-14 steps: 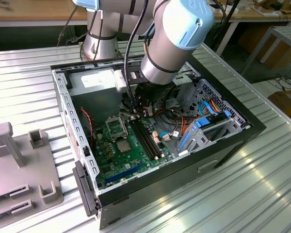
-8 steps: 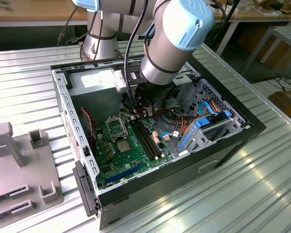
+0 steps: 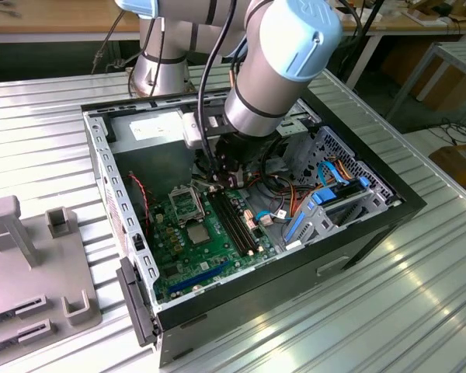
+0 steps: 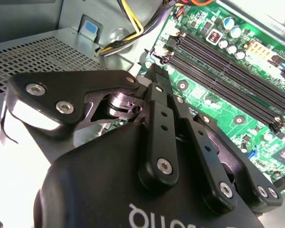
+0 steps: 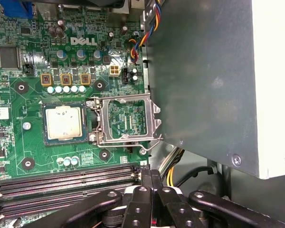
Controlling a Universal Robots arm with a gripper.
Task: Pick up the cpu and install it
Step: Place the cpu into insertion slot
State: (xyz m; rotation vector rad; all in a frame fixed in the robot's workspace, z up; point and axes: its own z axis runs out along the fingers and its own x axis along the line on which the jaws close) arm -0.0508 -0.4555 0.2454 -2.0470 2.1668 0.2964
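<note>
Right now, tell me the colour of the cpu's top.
Dull silver-grey metal. The cpu shows best in the first wrist view.

The gripper (image 5: 151,175) is cut off by the first wrist view's edge and partly hides the memory slots (image 5: 61,183) (in the exterior view the cpu (image 3: 199,231) is too small for detail).

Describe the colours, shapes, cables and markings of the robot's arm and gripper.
The arm is made of silver-grey cylinders with light blue round caps; a black cable runs along it. The gripper is black, with jointed link fingers, silver screws and white lettering on its body.
</note>
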